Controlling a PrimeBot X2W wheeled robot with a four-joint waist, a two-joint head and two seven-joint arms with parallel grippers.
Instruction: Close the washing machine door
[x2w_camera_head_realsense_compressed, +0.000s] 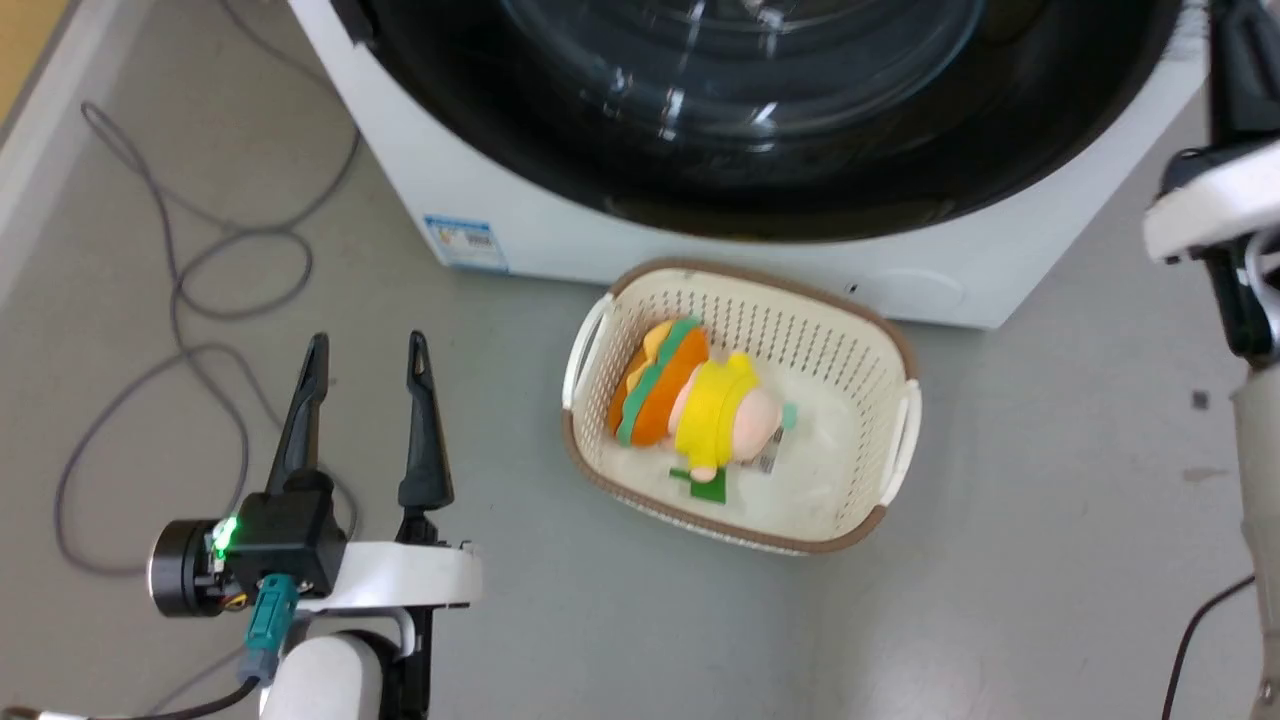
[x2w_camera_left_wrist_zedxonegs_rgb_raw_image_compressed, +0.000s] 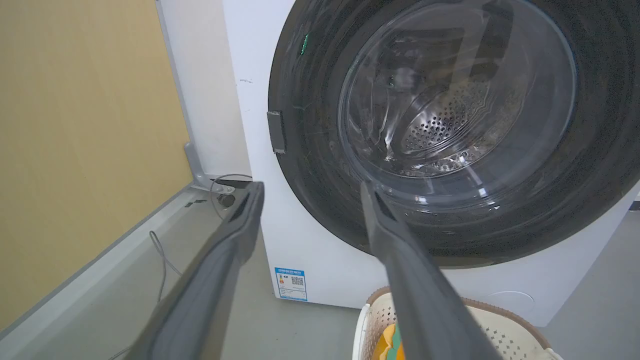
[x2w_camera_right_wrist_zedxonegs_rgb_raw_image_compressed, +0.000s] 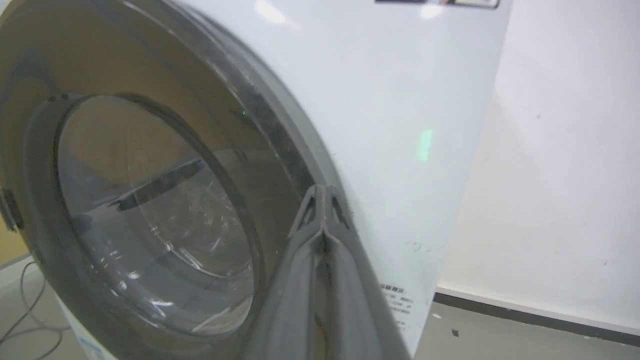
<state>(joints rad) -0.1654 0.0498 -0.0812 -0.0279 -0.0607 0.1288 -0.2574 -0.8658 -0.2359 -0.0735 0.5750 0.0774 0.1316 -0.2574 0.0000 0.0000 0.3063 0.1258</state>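
The washing machine door (x2w_camera_head_realsense_compressed: 760, 190) is a glossy black disc with a clear glass bowl, lying flat against the white washing machine (x2w_camera_head_realsense_compressed: 560, 235). In the left wrist view the door (x2w_camera_left_wrist_zedxonegs_rgb_raw_image_compressed: 310, 170) shows the steel drum behind its glass. My left gripper (x2w_camera_head_realsense_compressed: 367, 340) is open and empty, high above the floor in front of the machine's left side, fingers pointing at its front (x2w_camera_left_wrist_zedxonegs_rgb_raw_image_compressed: 312, 186). My right gripper (x2w_camera_right_wrist_zedxonegs_rgb_raw_image_compressed: 322, 192) is shut with nothing in it, its tips at the door's (x2w_camera_right_wrist_zedxonegs_rgb_raw_image_compressed: 150, 215) right rim; I cannot tell whether they touch. The right wrist (x2w_camera_head_realsense_compressed: 1210, 210) is at the head view's right edge.
A cream perforated basket (x2w_camera_head_realsense_compressed: 900, 350) with a brown rim stands on the floor just before the machine, holding a plush toy (x2w_camera_head_realsense_compressed: 690, 400). Grey cable (x2w_camera_head_realsense_compressed: 180, 290) loops on the floor at the left. A yellow wall (x2w_camera_left_wrist_zedxonegs_rgb_raw_image_compressed: 75, 125) runs along the left side.
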